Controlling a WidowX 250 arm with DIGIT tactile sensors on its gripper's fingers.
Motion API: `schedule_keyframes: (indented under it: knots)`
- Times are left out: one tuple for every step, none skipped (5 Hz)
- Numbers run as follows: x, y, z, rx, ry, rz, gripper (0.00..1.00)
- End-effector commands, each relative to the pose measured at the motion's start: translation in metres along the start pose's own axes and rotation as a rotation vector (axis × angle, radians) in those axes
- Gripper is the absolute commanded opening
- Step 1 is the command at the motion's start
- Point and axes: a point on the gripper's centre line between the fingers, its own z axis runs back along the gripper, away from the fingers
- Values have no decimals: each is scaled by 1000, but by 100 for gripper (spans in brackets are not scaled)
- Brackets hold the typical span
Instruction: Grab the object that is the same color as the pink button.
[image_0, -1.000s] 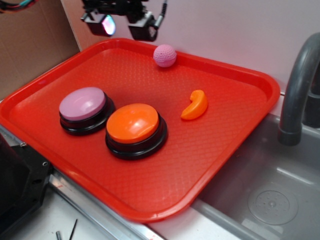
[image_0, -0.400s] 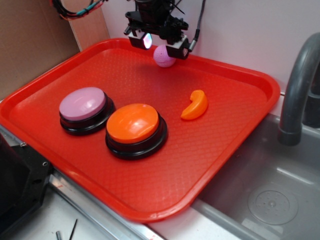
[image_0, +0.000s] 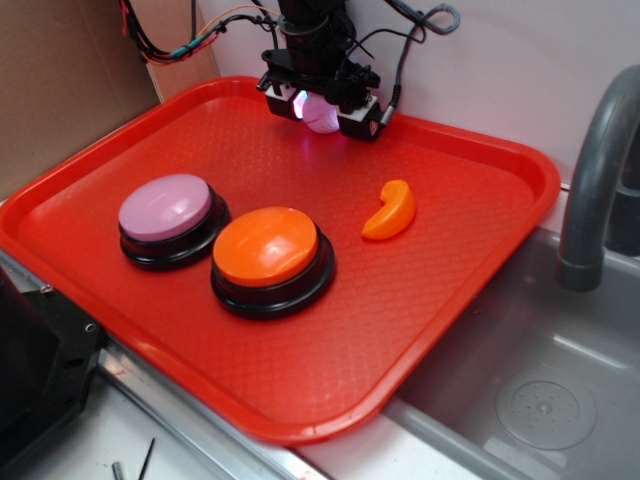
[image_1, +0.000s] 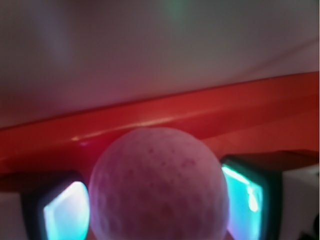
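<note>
- Straddling the pink ball (image_0: 320, 112) at the red tray's (image_0: 480, 280) far rim, the gripper (image_0: 322, 108) has fingers spread on either side.
- Pink button (image_0: 165, 208) sits well apart.

- Small pink ball (image_1: 159, 185): matt, dimpled surface.
- Red tray (image_0: 330, 330): glossy plastic with a fine pebbled floor and smooth rim.
- Pink button (image_0: 164, 206): smooth, satin dome on a glossy black base.
- Orange crescent piece (image_0: 390, 211): smooth, shiny plastic.
</note>
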Motion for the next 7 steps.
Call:
schedule_keyframes:
  knots:
    - [12,2,33,8,-48,78,0]
    - [8,1,60,11,-11,139,0]
    - [3,4,99,-79,19,179,0]
    - [-23,7,138,-118,49,235,0]
    - [-52,16,183,-158,14,297,0]
    - [-71,24,208,-197,10,355,0]
    - [-83,32,221,-208,2,402,0]
